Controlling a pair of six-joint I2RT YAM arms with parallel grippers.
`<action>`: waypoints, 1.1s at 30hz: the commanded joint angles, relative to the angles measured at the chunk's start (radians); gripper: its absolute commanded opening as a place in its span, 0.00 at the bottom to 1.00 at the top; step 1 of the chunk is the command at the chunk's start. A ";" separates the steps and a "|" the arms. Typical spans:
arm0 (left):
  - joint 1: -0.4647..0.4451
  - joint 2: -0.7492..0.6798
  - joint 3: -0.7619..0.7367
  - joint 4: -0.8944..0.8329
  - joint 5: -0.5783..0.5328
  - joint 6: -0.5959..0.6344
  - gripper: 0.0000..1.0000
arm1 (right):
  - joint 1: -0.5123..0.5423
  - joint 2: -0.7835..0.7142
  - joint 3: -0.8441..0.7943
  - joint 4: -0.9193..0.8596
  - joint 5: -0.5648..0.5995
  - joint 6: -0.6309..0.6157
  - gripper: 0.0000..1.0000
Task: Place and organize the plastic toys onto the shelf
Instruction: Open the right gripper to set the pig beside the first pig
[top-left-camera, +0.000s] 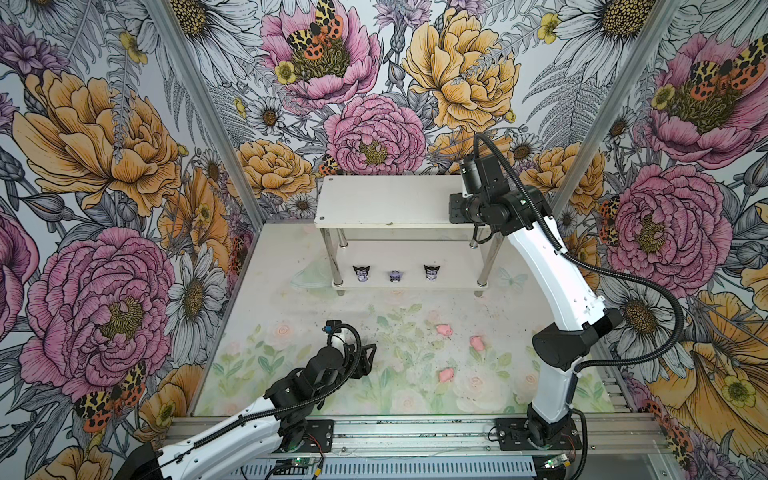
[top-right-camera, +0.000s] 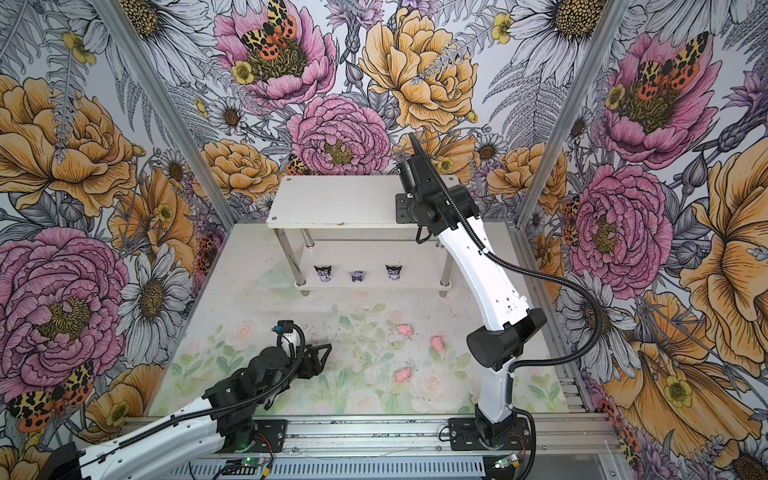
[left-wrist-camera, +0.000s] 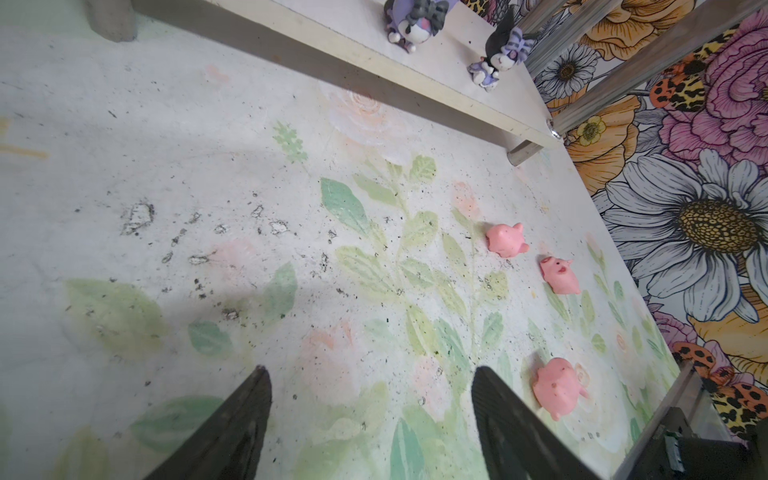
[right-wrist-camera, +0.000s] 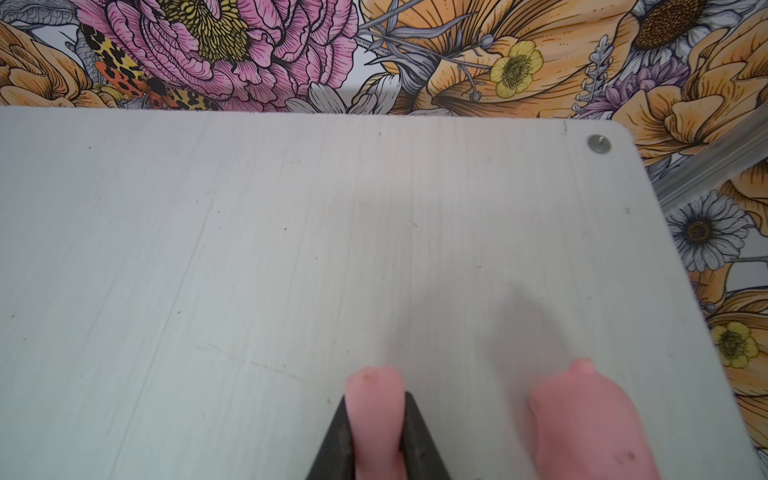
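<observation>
Wrapping the cell on three sides, wallpaper (top-left-camera: 104, 145) printed with oversized pink peonies, orange blooms, daisies and spotted moths is the largest surface. Below it lies the desk (top-left-camera: 291, 345), a matte, scuffed sheet with a faded print of green leaves and pale roses, flecked with dark specks.

At its far side stands the shelf (top-left-camera: 386, 203). It is made of two flat white boards with rounded corners, joined by shiny metal posts (top-left-camera: 332, 257), with a screw head (right-wrist-camera: 599, 143) sunk into a corner of the top board (fine scratch lines run along that board in the right wrist view).

The white-and-black right arm (top-left-camera: 548, 274) extends over the top tier's right end, while the left arm (top-left-camera: 224, 436) lies low over the desk's near left. The left fingers (left-wrist-camera: 237, 428), dark and tapered, stand wide apart over bare desk with nothing between them. The right fingers (right-wrist-camera: 419, 440) are nearly closed, pinching the held pig (right-wrist-camera: 374, 382) just above the top board. A second pig (right-wrist-camera: 590, 419), blurred, sits just beside it on that board.

Smooth, rounded and pink, the far pig (top-left-camera: 444, 329), right pig (top-left-camera: 476, 342) and near pig (top-left-camera: 446, 375) lie apart on the desk's right half. On the lower tier the left figure (top-left-camera: 360, 273), middle figure (top-left-camera: 395, 275) and right figure (top-left-camera: 431, 273), black-eared and lavender, stand in a row along the front edge.
</observation>
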 joint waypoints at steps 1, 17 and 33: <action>0.010 0.006 -0.004 0.037 -0.022 0.003 0.78 | -0.007 0.022 0.025 -0.006 -0.015 0.014 0.22; 0.011 -0.033 -0.008 0.005 -0.034 0.001 0.78 | -0.011 0.028 0.024 -0.010 -0.023 0.030 0.46; 0.014 -0.045 0.002 -0.014 -0.044 0.015 0.79 | 0.010 -0.088 -0.012 -0.028 -0.079 0.052 0.59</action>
